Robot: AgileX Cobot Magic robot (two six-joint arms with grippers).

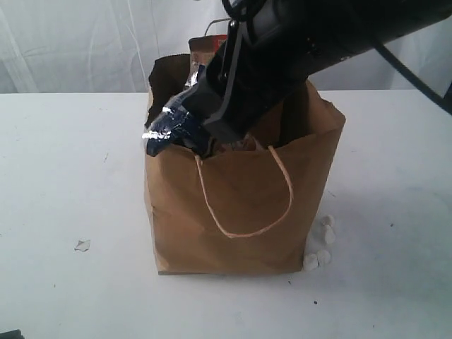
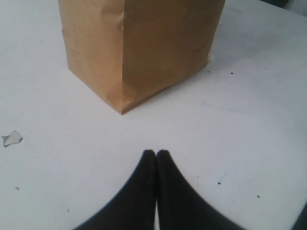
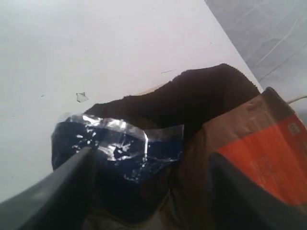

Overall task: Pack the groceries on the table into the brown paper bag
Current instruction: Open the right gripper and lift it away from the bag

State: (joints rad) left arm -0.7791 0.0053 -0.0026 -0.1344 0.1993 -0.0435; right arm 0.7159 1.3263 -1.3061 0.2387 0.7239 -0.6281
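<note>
Dark-blue noodle packet juts over bag rim, long axis slanting, beneath R gripper, jaws spread (L gripper farther off, jaws pressed together).

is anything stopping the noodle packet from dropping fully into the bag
Nothing clear-cut: the noodle packet pokes out of the brown paper bag, leaning over its rim. The orange-labelled pouch stands close beside it inside; whatever lies under it is out of sight.
</note>
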